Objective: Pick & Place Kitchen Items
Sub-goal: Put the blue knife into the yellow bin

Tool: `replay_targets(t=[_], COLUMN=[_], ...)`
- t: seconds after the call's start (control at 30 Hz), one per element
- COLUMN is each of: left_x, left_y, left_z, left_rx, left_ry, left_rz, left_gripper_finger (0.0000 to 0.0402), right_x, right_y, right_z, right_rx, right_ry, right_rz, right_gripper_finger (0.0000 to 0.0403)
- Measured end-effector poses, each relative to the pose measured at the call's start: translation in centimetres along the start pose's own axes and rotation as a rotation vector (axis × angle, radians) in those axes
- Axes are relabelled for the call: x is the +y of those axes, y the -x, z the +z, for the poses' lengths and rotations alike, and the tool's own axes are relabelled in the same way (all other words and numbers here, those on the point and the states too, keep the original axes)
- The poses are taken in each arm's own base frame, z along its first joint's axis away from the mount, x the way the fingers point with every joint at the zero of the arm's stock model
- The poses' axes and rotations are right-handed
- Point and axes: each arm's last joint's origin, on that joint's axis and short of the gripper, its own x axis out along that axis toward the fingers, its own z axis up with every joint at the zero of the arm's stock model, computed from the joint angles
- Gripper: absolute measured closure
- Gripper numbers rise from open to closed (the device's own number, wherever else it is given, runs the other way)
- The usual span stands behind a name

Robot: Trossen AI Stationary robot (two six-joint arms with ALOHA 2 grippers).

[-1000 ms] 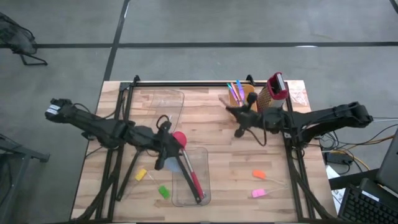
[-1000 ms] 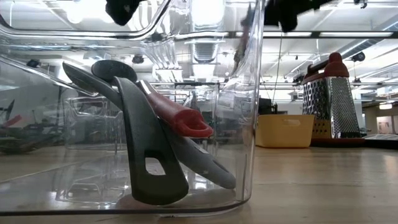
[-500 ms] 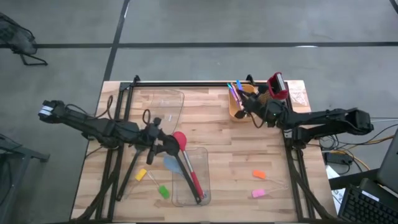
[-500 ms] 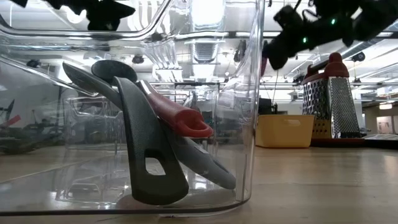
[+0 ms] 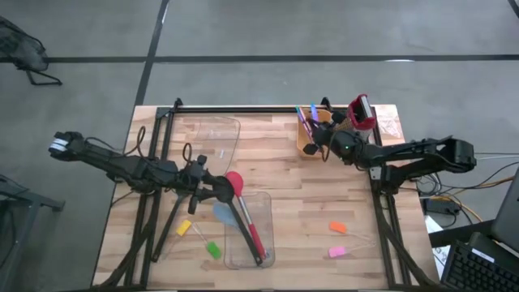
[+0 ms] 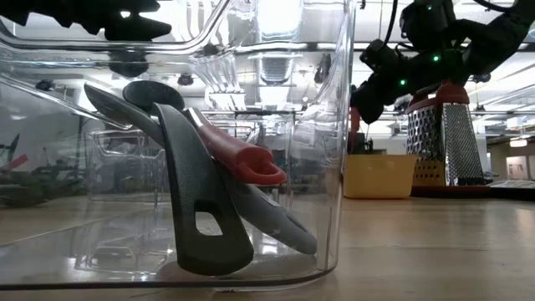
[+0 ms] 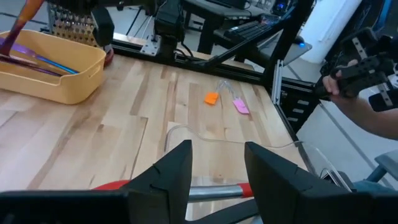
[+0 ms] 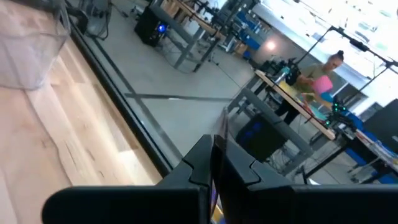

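Where the counter (image 5: 276,186) is seen from above, a clear bin (image 5: 261,235) is found near its front edge, with a red spoon (image 5: 243,212), a light-blue spoon (image 5: 222,214) and a black handle lying across it. The left end effector (image 5: 217,190) is held just beside the red spoon's bowl, its fingers parted and nothing gripped. A yellow chunk (image 5: 183,228) and a green chunk (image 5: 213,250) are found toward the front left corner, an orange chunk (image 5: 337,228) and a pink chunk (image 5: 336,252) toward the front right. At the back edge, right of centre, coloured sticks (image 5: 306,118) stand in a yellow tub (image 5: 306,143), with a red-topped grater (image 5: 360,116) beside it. The right end effector (image 5: 324,139) is positioned over the tub, fingers pressed together; whether a stick is pinched cannot be told.

From counter height, the black spoon and red spoon (image 6: 238,159) are seen leaning inside the clear bin (image 6: 338,125). The right end effector (image 6: 368,92) hangs above the yellow tub (image 6: 383,174), in front of the grater (image 6: 447,134).

In the left wrist view, the parted fingers (image 7: 174,174) frame a grey-and-red handle (image 7: 214,190). The tub (image 7: 56,71), sticks (image 7: 37,59), orange chunk (image 7: 211,98) and pink chunk (image 7: 240,106) lie beyond.

In the right wrist view, the fingers (image 8: 202,163) are shown shut together, with room furniture and a person (image 8: 326,78) far behind.
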Motion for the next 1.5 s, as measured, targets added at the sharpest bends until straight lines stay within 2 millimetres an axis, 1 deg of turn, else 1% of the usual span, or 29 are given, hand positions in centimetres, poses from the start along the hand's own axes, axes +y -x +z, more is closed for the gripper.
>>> replay_targets(t=[0.2, 0.3, 0.4, 0.47, 0.6, 0.73, 0.8, 0.9, 1.03, 1.13, 1.2, 1.33, 1.5], left_x=[0.0, 0.0, 0.0, 0.0, 0.0, 0.0, 0.0, 0.0, 0.1, 0.1, 0.1, 0.2, 0.2], left_y=[0.1, 0.1, 0.1, 0.1, 0.1, 0.1, 0.0, 0.0, 0.0, 0.0, 0.0, 0.0, 0.0], left_z=[0.1, 0.1, 0.1, 0.1, 0.1, 0.1, 0.0, -0.2, -0.4, -0.5, -0.6, -0.9, -1.0], left_rx=[-0.006, -0.005, -0.005, -0.005, -0.005, -0.001, 0.005, 0.024, 0.039, 0.044, 0.048, 0.057, 0.059], left_ry=[0.011, 0.025, 0.027, 0.027, 0.025, 0.018, 0.016, 0.005, 0.003, -0.009, -0.011, -0.011, -0.016], left_rz=[-0.002, -0.002, -0.002, -0.002, -0.002, -0.002, -0.003, 0.003, 0.007, 0.006, 0.004, 0.005, 0.002], left_gripper_finger=[0.0248, 0.0248, 0.0248, 0.0248, 0.0248, 0.0248, 0.0248, 0.0248, 0.0247, 0.0248, 0.0250, 0.0250, 0.0250], right_x=[0.3, 0.1, 0.0, -0.5, -2.1, -3.9, -4.7, -5.4, -6.0, -5.9, -5.9, -5.9, -6.5], right_y=[0.0, 0.3, 0.6, 0.7, 1.1, 1.5, 1.5, 1.1, 0.0, -1.4, -2.5, -4.5, -6.9], right_z=[0.0, 0.9, 1.7, 2.5, 4.9, 6.9, 7.4, 7.7, 7.9, 7.4, 7.1, 5.5, 4.1], right_rx=[0.001, -0.022, 0.015, 0.054, 0.131, 0.258, 0.347, 0.467, 0.538, 0.588, 0.630, 0.772, 0.861], right_ry=[-0.020, -0.090, -0.152, -0.215, -0.329, -0.429, -0.468, -0.505, -0.525, -0.529, -0.563, -0.594, -0.608], right_rz=[0.010, 0.014, 0.052, 0.071, 0.080, 0.083, 0.075, 0.101, 0.100, 0.093, 0.113, 0.133, 0.100], right_gripper_finger=[0.0394, 0.0394, 0.0394, 0.0394, 0.0394, 0.0394, 0.0394, 0.0394, 0.0394, 0.0394, 0.0394, 0.0394, 0.0394])
